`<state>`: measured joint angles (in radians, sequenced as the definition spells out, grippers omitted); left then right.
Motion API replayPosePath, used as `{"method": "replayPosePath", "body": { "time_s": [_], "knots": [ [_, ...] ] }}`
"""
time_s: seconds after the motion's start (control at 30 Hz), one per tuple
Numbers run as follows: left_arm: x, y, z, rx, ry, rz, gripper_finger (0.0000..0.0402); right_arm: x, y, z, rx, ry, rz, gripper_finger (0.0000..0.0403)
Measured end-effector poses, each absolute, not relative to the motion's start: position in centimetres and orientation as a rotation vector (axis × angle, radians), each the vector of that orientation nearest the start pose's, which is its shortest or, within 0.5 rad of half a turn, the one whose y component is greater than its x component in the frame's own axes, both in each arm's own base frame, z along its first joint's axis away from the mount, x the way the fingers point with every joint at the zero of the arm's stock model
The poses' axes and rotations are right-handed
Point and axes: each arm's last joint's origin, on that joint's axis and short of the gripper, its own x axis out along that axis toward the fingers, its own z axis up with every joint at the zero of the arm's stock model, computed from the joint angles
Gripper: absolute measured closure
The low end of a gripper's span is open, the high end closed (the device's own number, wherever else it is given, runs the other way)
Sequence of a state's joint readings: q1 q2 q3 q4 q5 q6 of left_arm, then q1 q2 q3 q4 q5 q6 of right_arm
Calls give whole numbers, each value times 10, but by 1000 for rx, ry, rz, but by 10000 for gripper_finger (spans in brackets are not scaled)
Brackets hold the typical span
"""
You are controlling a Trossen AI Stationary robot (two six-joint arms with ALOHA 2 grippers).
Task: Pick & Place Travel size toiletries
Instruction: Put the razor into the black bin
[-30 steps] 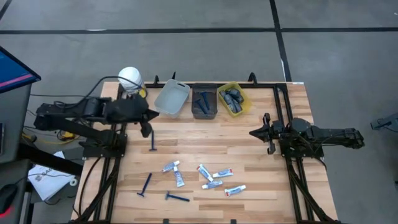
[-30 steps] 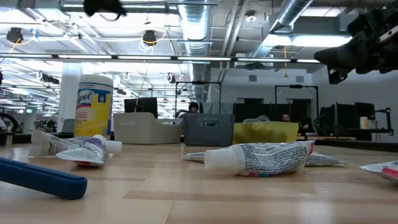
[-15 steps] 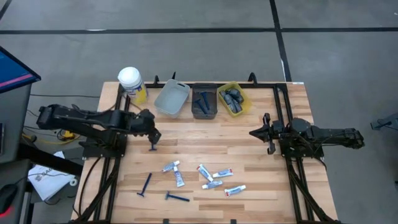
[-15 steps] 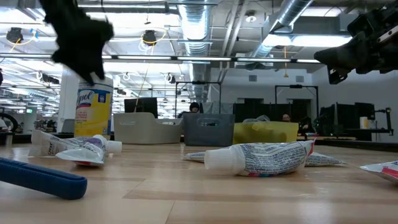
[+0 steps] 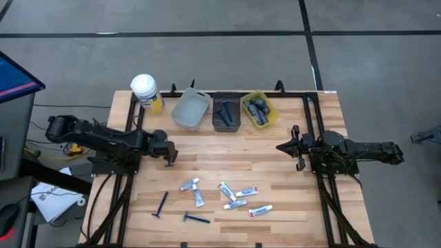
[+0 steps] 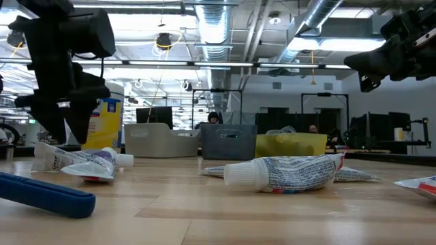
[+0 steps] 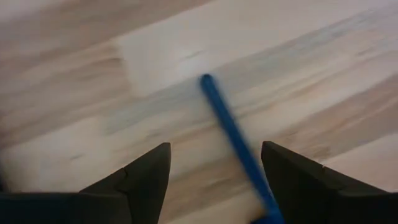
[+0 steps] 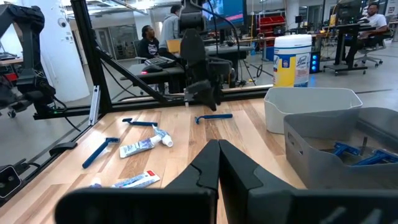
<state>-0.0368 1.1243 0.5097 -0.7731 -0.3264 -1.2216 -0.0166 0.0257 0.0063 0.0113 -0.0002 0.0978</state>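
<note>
My left gripper (image 5: 169,157) stands open, low over the left part of the table. A thin blue razor (image 7: 231,140) lies flat on the wood between its two fingers (image 7: 142,177), closer to one of them, and I see no touch. Two more blue razors (image 5: 160,204) (image 5: 196,218) and several small white tubes (image 5: 227,191) lie toward the near edge. My right gripper (image 5: 286,147) is shut on nothing and waits above the table's right side.
Along the far edge stand a grey bin (image 5: 191,108), a dark bin (image 5: 226,114) holding blue razors and a yellow bin (image 5: 258,110) holding dark bottles. A white-lidded yellow jar (image 5: 146,93) stands at the far left corner. People sit beyond the table.
My left gripper has come down from high over the far left part of the table, moving a little toward the near edge, and now stands low over the blue razor. The razor has stayed where it lay.
</note>
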Motion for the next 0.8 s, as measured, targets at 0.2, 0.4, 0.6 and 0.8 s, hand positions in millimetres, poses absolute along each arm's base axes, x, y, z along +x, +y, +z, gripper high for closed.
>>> {"method": "replayPosePath", "body": {
  "time_s": [0.2,0.4,0.6,0.8],
  "knots": [
    [165,3,151,-842,972,1006,171,99,-2,165,98,8,-17,403],
    [167,1,136,-848,1070,1038,193,99,-2,165,98,8,-17,403],
    [173,0,126,-850,1134,1045,207,99,-2,165,98,8,-17,403],
    [173,-1,124,-875,1156,1035,271,99,-2,165,98,8,-16,403]
  ]
}}
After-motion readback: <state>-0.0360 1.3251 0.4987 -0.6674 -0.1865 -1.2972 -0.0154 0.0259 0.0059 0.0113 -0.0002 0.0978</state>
